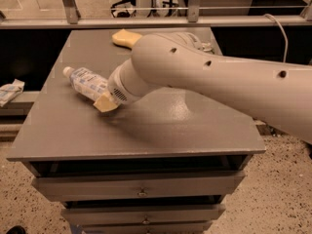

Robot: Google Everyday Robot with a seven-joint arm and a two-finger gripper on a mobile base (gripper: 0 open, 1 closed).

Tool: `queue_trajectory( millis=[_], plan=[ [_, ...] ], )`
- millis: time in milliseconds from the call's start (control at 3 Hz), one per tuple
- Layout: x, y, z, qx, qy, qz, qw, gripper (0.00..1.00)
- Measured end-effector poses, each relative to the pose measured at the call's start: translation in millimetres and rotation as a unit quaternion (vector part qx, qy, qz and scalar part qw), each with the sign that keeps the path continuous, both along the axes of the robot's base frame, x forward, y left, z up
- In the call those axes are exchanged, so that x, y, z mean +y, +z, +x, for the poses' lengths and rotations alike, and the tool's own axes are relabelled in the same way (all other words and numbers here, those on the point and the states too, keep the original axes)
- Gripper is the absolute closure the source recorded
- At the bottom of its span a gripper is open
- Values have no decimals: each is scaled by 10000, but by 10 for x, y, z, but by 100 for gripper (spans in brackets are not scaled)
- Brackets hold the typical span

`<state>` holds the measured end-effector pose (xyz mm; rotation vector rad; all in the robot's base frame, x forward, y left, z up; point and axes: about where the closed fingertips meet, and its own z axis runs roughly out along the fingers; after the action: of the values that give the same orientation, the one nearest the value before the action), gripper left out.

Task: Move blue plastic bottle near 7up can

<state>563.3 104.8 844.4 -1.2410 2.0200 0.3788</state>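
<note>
The blue plastic bottle (87,82) is clear with a white cap and a pale blue label. It lies tilted over the left half of the grey table (161,130), cap pointing to the far left. My gripper (106,100) is at the bottle's bottom end and shut on it; one yellow fingertip (104,104) shows below the bottle. My thick arm (209,77) crosses the table from the right. Only a sliver of the 7up can (207,47) shows behind the arm at the table's far right.
A yellow sponge-like object (126,37) lies at the table's far edge. A white packet (9,91) lies on a lower ledge to the left. Drawers (141,189) sit under the tabletop. A rail runs behind the table.
</note>
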Motion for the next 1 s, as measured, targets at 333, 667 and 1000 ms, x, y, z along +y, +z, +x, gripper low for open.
queue_trajectory(
  millis=[333, 667, 1000],
  plan=[
    [-574, -67, 103, 120, -222, 317, 9992, 100],
    [-1221, 44, 114, 205, -329, 365, 9986, 100],
    [-1549, 230, -16, 678, -123, 248, 9973, 100]
  ],
)
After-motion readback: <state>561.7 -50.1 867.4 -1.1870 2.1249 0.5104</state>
